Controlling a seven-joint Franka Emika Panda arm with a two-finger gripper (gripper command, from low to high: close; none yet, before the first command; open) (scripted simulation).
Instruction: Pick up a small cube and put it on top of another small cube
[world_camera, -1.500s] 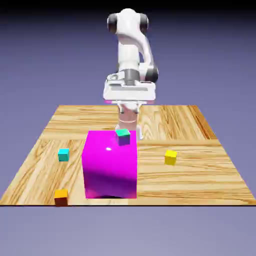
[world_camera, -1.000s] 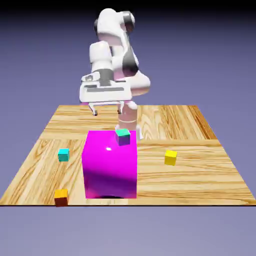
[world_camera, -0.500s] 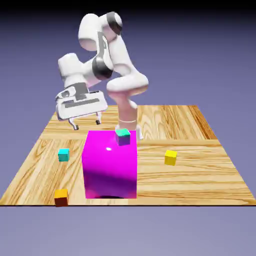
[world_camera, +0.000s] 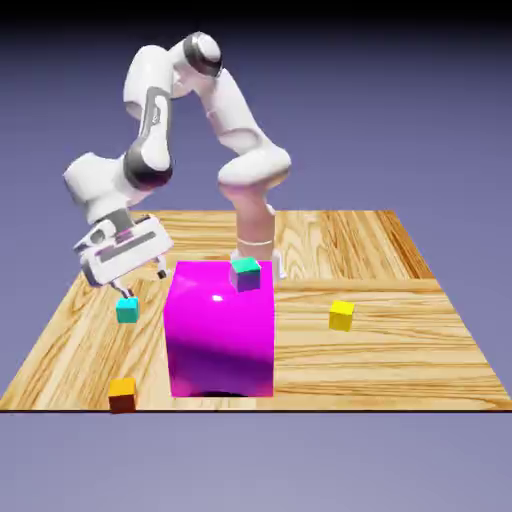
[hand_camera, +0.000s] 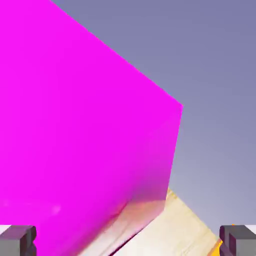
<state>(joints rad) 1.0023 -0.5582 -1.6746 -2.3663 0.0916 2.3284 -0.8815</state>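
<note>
Currently the gripper (world_camera: 142, 283) is hanging with its fingers spread wide and nothing between them, tilted over the exterior view's left part of the wooden surface (world_camera: 400, 330). It is sitting just above the small cyan cube (world_camera: 127, 310), with one fingertip (world_camera: 126, 292) showing right over the cube's top; whether they are touching cannot be told. The big magenta block (world_camera: 220, 328) is standing just to the gripper's right in that view, leaving only a narrow gap beside the hand. In the hand view the block (hand_camera: 85, 140) is filling most of the picture, its slanted edge running down to a strip of the surface (hand_camera: 170, 230), and the two grey fingertips (hand_camera: 17, 240) are sitting far apart at the bottom corners. The teal-topped cube (world_camera: 245, 273) with purple sides is resting on the block's top near its far right edge. A yellow cube (world_camera: 342, 315) is lying alone on open wood at the right, and an orange cube (world_camera: 122, 393) is sitting at the surface's near edge on the left.
</note>
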